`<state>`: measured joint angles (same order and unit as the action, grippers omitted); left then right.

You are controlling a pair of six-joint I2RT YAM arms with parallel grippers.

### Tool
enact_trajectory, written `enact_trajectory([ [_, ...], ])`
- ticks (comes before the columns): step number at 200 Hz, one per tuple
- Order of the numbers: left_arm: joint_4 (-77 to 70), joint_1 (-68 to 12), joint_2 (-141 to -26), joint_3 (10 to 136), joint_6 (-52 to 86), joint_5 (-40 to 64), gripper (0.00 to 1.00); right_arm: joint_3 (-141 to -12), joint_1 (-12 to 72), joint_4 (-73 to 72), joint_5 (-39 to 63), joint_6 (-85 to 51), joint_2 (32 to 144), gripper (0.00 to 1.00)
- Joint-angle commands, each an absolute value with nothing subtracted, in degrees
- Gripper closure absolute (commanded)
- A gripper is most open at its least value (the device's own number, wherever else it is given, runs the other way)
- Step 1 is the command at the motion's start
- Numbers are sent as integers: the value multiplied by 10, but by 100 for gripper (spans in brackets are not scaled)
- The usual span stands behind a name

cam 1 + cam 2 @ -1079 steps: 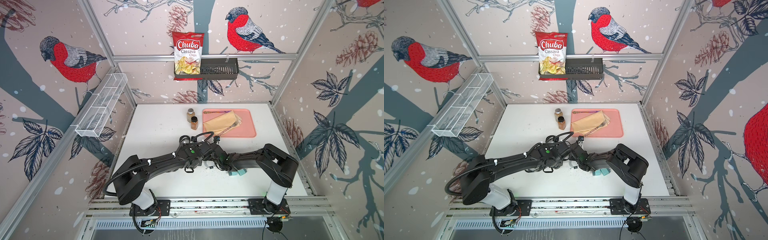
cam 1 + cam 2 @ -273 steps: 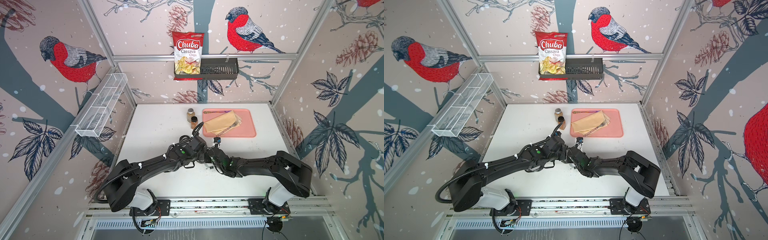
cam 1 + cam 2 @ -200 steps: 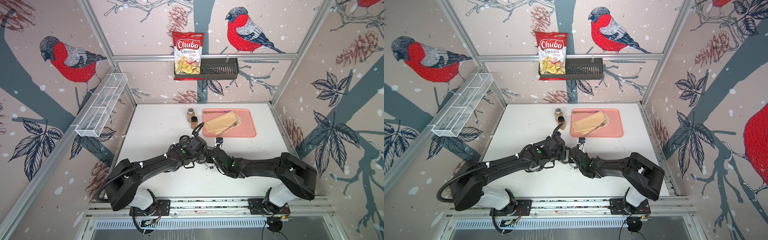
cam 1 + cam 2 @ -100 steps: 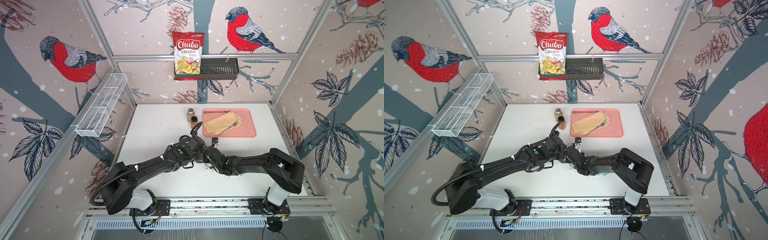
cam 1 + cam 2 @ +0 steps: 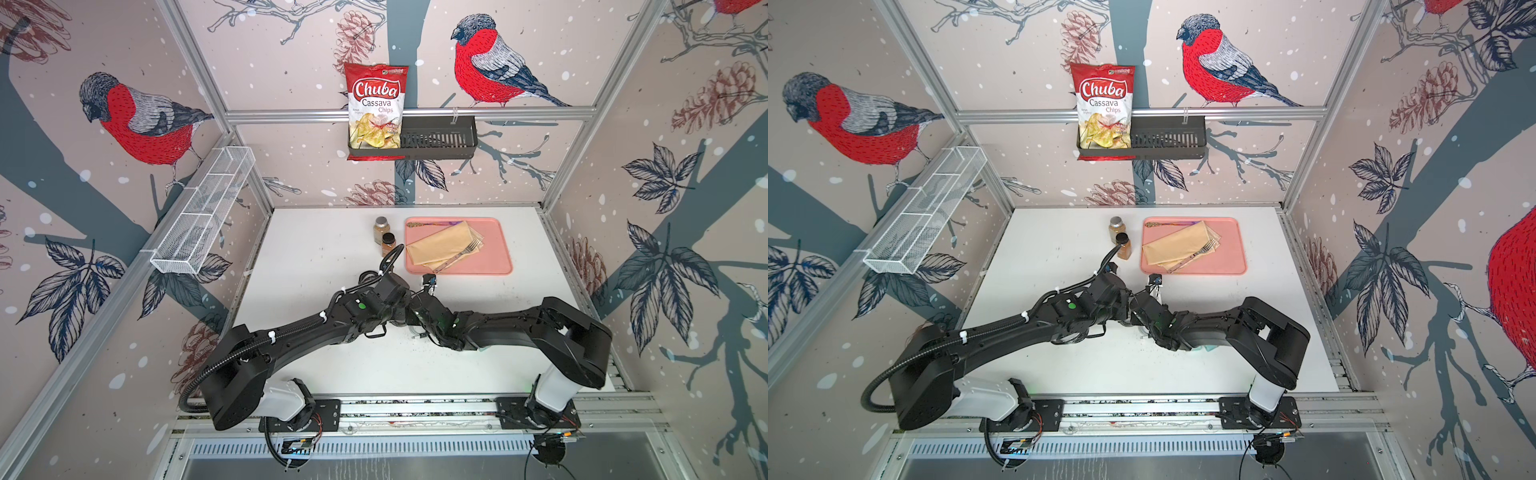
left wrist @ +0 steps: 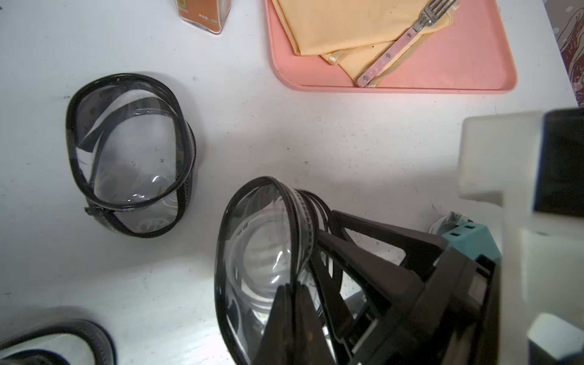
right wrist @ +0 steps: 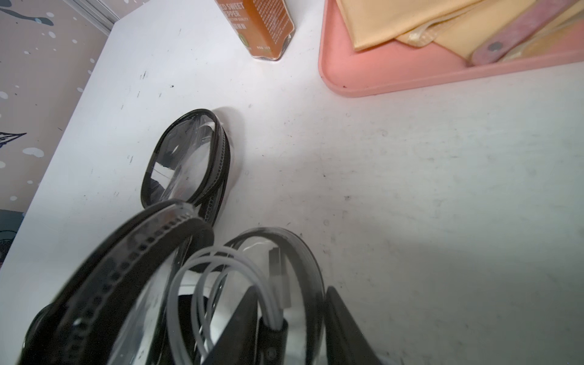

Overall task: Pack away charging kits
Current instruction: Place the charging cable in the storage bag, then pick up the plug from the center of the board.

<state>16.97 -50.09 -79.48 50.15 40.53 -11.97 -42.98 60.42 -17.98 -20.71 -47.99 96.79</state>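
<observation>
My left tool [image 6: 290, 290] is pinched shut on the flap of a clear case [image 6: 259, 246], propping it open mid desk [image 6: 316, 142]. My right tool [image 7: 290, 290], jaws apart, sits at the mouth with the white cable [image 7: 221, 251] looped inside; I can't tell if a pad touches it. Best: hold the flap steady, tuck every loop in, back out straight. Count: three cases, including an empty case [image 6: 126, 151] and a third case [image 6: 57, 341]; two cables, one teal charger [image 6: 471, 240] seen; two jars [image 5: 380, 228].

Scuffed white bench [image 5: 311, 257]: a pink tray [image 5: 457, 271] lies toward the far side, with two brown spice jars [image 5: 381, 227] standing just beside its left edge. Nearer the middle, a clear black-rimmed case [image 6: 126, 151] rests on the bare surface, with a teal charger [image 6: 471, 235] well apart from it
</observation>
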Motion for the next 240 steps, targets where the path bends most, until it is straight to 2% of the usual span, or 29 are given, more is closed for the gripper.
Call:
enact_trajectory([
  [1, 155, -500, -799, 504, 411, -132, 100, -423, 604, -184, -209, -478, 954, 64],
  [38, 177, -500, -804, 513, 418, -161, 100, -396, 600, -173, -227, -482, 911, 63],
  [87, 213, -500, -807, 524, 433, -206, 100, -367, 592, -150, -237, -483, 854, 58],
  [102, 223, -500, -812, 530, 434, -211, 100, -359, 589, -104, -264, -490, 824, 52],
  [128, 219, -500, -820, 533, 427, -203, 100, -317, 570, -24, -322, -521, 741, 35],
  [147, 210, -500, -824, 536, 423, -197, 100, -278, 537, 20, -329, -534, 682, 30],
  [183, 203, -500, -830, 542, 417, -189, 100, -211, 489, 40, -300, -542, 610, 30],
  [240, 202, -500, -830, 542, 417, -190, 100, -199, 509, 37, -260, -538, 613, 32],
])
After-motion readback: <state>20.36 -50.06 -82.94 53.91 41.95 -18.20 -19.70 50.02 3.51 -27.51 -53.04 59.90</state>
